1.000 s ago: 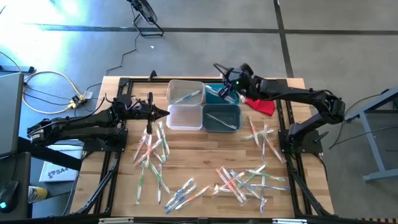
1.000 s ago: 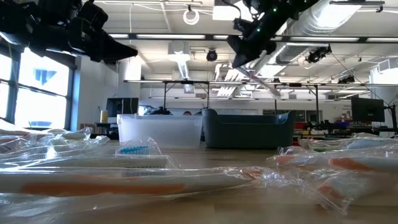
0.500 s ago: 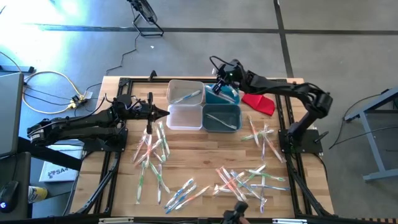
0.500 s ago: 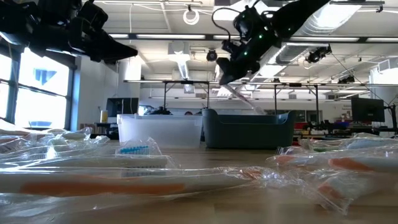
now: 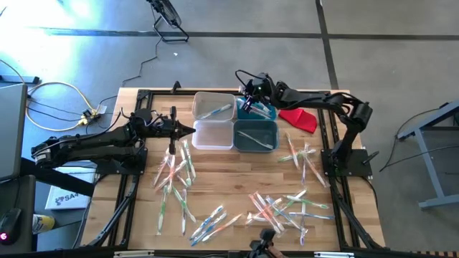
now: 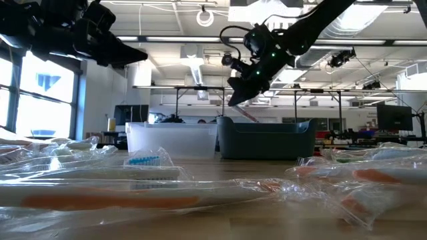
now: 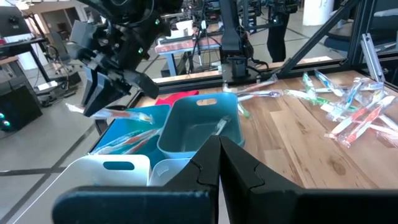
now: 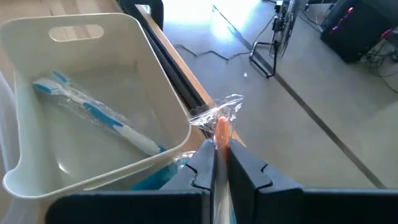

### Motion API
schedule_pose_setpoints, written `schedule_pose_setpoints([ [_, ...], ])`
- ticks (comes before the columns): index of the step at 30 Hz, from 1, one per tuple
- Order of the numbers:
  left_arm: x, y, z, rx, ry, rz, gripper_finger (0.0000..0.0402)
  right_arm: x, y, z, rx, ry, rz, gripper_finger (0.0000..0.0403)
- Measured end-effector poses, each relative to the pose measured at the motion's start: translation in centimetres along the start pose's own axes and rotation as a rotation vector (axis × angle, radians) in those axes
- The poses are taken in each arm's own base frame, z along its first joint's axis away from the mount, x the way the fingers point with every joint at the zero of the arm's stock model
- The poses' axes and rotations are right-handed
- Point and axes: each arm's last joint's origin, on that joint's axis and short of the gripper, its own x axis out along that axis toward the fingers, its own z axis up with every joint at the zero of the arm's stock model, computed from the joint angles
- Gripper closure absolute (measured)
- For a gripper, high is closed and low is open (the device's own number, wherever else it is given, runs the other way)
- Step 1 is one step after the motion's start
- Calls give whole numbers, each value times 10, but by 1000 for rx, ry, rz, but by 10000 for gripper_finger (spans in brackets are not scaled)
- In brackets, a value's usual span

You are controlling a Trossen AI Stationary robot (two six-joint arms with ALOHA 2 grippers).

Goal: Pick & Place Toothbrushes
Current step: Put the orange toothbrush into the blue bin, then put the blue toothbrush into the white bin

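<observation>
Two fingers of the right gripper point(image 8: 214, 163) pinch a wrapped toothbrush with an orange accent point(image 8: 221, 124), its crinkled wrapper end sticking out past the tips. This gripper hangs above the blue bin point(image 5: 252, 110) at the far side of the table point(image 5: 237, 183), beside the white bin point(image 8: 93, 93) that holds a blue toothbrush point(image 8: 93, 115). The left gripper point(image 5: 192, 130) waits with fingers pressed together and empty, just beside the nearer white bin point(image 5: 213, 135). Many toothbrushes point(image 5: 280, 208) lie scattered over the table's near half.
</observation>
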Motion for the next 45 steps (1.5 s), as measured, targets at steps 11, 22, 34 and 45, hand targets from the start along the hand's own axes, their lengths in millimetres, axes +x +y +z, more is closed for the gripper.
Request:
schedule_pose_setpoints([
  [11,0,0,0,0,0,0,400,2,-9,-8,84,59,43,388],
  [22,0,0,0,0,0,0,400,2,-8,-11,84,87,66,366],
  [34,0,0,0,0,1,4,400,1,-9,-19,73,176,30,317],
  [45,0,0,0,0,1,3,400,-16,-1,-12,60,190,34,266],
])
